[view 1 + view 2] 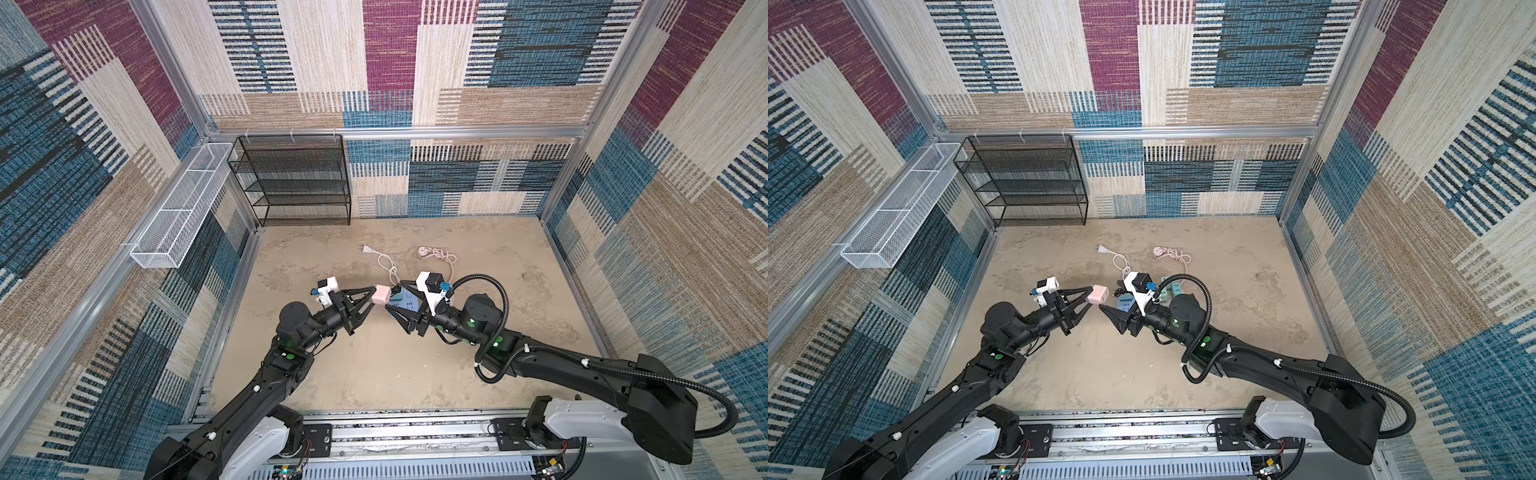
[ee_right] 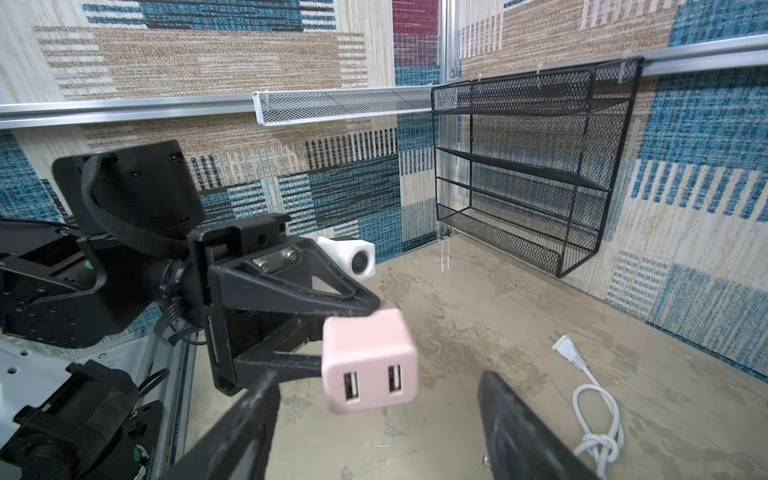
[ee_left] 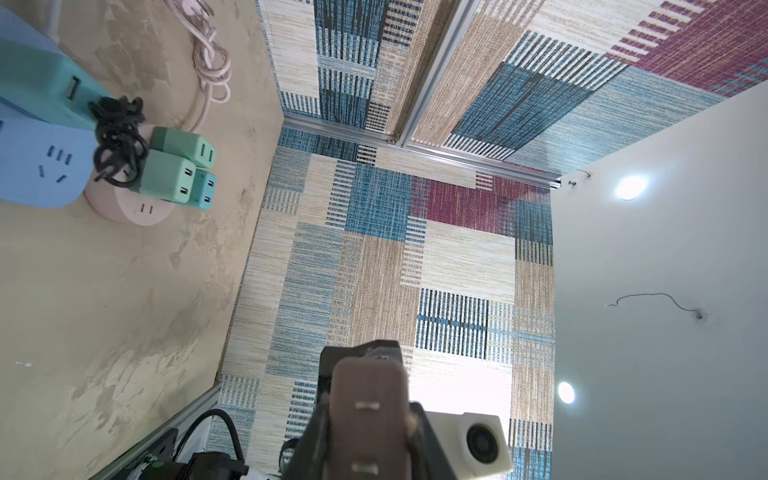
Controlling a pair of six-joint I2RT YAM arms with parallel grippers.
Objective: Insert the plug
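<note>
Basically, left hand (image 1: 374, 296) clamped on pink plug (image 2: 370, 365): matte rounded cube, two USB slots on one face, two metal blades on opp. face. Held off mottled beige worktop (image 1: 374, 374), just beside blue power strip (image 3: 33, 166), smooth plastic w/ rounded end. Right hand (image 1: 394, 296) spread wide over strip, black wedge-shaped fingers.

Pink rounded-cube plastic charger plug (image 2: 370, 365): two USB ports on one face, two flat metal prongs on another. Raised in the air, level, not inserted. Pale blue plastic power strip (image 3: 37, 166) lies flat, close at the plug's 3 o'clock in both top views.
</note>
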